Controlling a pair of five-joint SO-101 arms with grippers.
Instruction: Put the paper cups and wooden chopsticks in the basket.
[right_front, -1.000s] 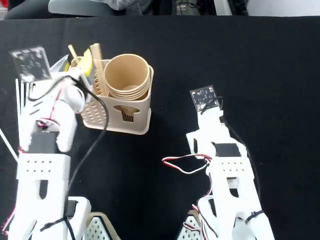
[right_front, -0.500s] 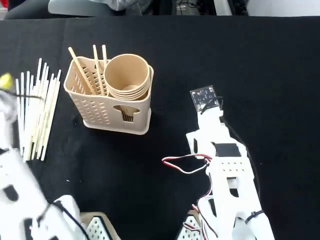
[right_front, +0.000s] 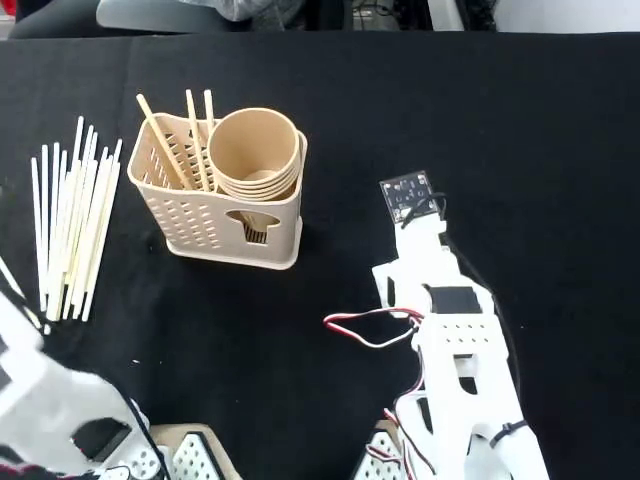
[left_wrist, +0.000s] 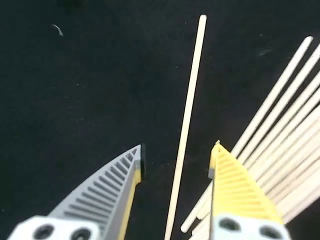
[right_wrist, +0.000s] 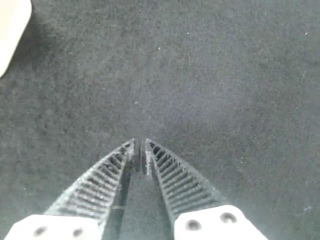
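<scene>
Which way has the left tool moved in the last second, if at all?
Yes: the left tool pulled away from the basket, toward the near-left edge, over the loose chopsticks.

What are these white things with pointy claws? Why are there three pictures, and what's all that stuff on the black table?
They are two robot arms. One picture looks down from above; the other two come from little cameras on each arm's wrist. On the black table stands a basket holding stacked paper cups and three chopsticks, with more wooden chopsticks lying beside it. The left gripper is open over one chopstick, holding nothing. The right gripper is shut and empty.
</scene>
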